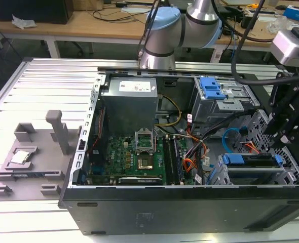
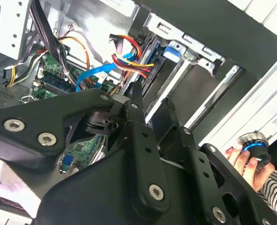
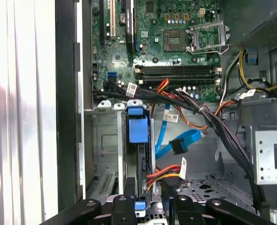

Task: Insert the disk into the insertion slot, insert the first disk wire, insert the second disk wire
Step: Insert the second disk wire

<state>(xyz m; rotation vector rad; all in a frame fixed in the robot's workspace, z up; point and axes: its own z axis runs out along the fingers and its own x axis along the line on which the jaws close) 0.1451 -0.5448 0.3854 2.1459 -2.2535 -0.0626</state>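
Blue plastic tabs frame the disk [image 1: 253, 161], which stands on its edge in the insertion slot [image 1: 293, 174] at the exterior view's right of the open computer case [image 1: 190, 212] and looks fully pushed home; the pincer [image 3: 149, 187] hangs just over it, its two fingers parted to either side of the disk's edge and clamping nothing that shows, likely placed to reach the loose leads. One first disk wire [image 3: 163, 172] runs its orange, red and black strands to a black plug beside one finger; whether that plug is seated cannot be told; one second disk wire [image 3: 190, 137] loops nearby, its dark plug apparently dangling free. Counted: one disk, two wires, two cages including the taller cage [image 1: 225, 104]; one person's hand [image 2: 244, 157] rests on a knob [image 2: 253, 143] outside the case, over the table [image 1: 38, 81].
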